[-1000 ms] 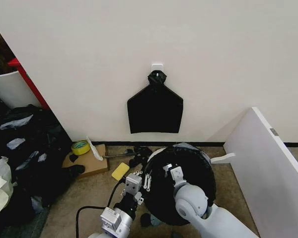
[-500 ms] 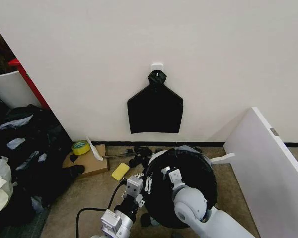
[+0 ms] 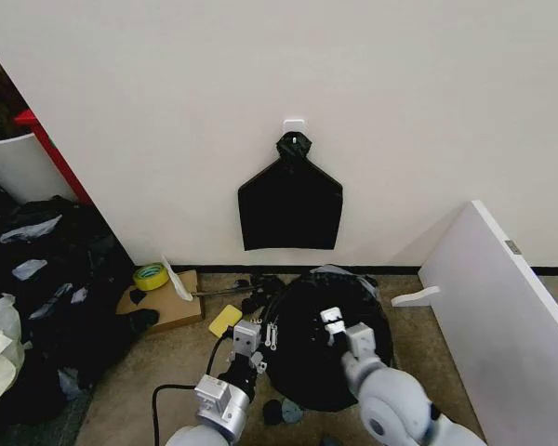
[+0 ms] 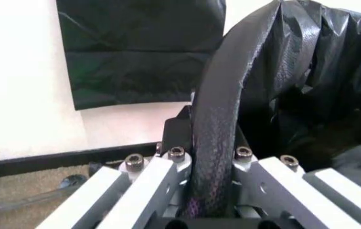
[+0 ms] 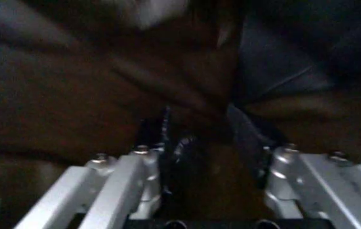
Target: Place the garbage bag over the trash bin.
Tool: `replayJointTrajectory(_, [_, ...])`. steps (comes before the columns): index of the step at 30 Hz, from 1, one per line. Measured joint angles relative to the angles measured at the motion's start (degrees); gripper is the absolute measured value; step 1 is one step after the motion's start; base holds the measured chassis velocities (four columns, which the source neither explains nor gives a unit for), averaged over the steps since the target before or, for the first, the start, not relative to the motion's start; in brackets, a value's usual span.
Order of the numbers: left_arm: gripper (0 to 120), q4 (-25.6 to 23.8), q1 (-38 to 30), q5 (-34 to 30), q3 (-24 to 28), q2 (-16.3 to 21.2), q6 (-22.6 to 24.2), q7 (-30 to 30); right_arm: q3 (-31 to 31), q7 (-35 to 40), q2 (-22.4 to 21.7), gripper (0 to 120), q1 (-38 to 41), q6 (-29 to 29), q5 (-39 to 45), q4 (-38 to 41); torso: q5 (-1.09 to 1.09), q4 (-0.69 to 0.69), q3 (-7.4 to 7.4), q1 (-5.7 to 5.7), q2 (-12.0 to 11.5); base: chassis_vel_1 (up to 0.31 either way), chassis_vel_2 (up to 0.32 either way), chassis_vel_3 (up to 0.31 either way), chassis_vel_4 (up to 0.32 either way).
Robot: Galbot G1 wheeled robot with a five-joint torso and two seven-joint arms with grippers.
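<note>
Right arm has risen a little over the bagged bin.

Left gripper [image 4: 214,191] fingers pinch the garbage bag [image 3: 302,344] at the trash bin's left edge; right gripper [image 3: 346,333] fingers: cannot tell.

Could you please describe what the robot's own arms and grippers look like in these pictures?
Both arms have rounded, glossy pale grey-white shells. The left gripper and right gripper are boxy silver-grey metal blocks. A black cable loops beside the left arm. In the wrist views, each gripper has ribbed, brushed-aluminium bars fastened by dark hex-socket screws, carrying black fingers.
</note>
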Motion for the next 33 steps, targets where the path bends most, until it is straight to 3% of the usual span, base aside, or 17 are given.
replayJointTrajectory(10, [4,2.01,-1.2,-2.72,-3.74,-0.1,0.24,-0.39,2.44,-5.64,-0.22,69,-8.78,1.37,-1.66,11.62,0.0,-0.01,0.0,0.0,0.0,0.0,0.0,0.0,0.0])
replayJointTrajectory(16, [4,-0.18,1.14,-3.74,-6.15,0.62,-0.44,1.07,5.14,-10.97,-1.16,94,-11.59,3.06,-1.75,15.01,-0.01,-0.01,0.0,0.0,0.0,0.0,0.0,0.0,0.0])
replayJointTrajectory(20, [4,-1.33,3.02,-3.74,-6.67,0.83,-1.24,2.43,7.61,-14.39,-1.86,99,-12.39,5.5,-1.51,15.14,0.0,0.02,0.0,0.0,0.0,0.0,0.0,0.0,0.0])
replayJointTrajectory(25, [4,-2.85,3.95,-3.79,-7.33,1.81,-1.6,3.6,15.2,-18.52,-3.86,100,-12.94,8.86,5.11,15.14,0.01,0.0,0.0,0.0,0.0,0.0,0.0,0.0,0.0])
replayJointTrajectory(33, [4,-2.56,4.12,-3.25,-7.56,2.63,-2.72,5.05,29.88,-23.08,-7.95,100,-11.34,9.91,26.4,14.96,0.0,0.0,0.01,0.0,0.0,0.0,0.0,0.0,0.0])
